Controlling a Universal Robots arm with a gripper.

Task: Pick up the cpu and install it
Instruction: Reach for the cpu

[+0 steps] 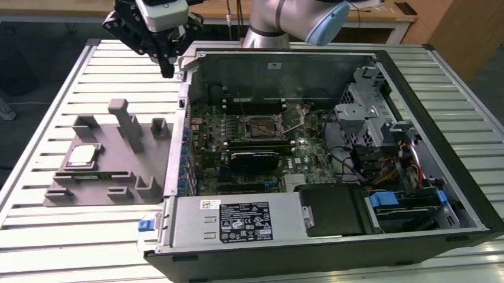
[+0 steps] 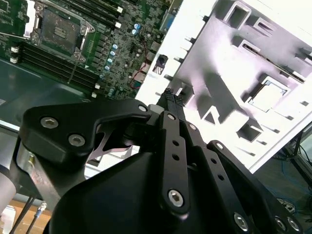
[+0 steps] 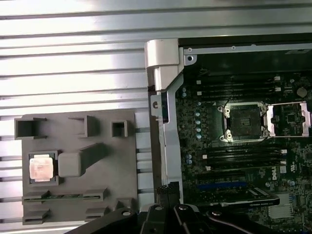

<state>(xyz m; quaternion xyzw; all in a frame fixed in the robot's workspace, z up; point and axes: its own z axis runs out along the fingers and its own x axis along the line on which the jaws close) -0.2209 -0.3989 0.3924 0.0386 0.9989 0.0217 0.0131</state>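
The cpu [image 1: 82,156] is a small silvery square lying flat in a pocket of the grey fixture tray [image 1: 118,177], on the exterior view's left. The first wrist view has the cpu [image 3: 41,168] in the same tray [image 3: 97,175], and it is a bright square [image 2: 267,96] in the second wrist view. My gripper [image 1: 167,69] hangs high above the table beside the case's far corner, well apart from the cpu, fingers shut together on nothing. Its tips [image 2: 170,96] [image 3: 168,187] point down. The open socket [image 1: 260,126] [image 3: 242,122] [image 2: 58,29] sits on the motherboard.
The open computer case [image 1: 441,194] takes up the exterior view's middle and right, with its metal wall [image 1: 183,112] between tray and motherboard. Upright posts [image 1: 120,115] rise from the tray near the cpu. A slatted metal table [image 1: 47,236] carries everything.
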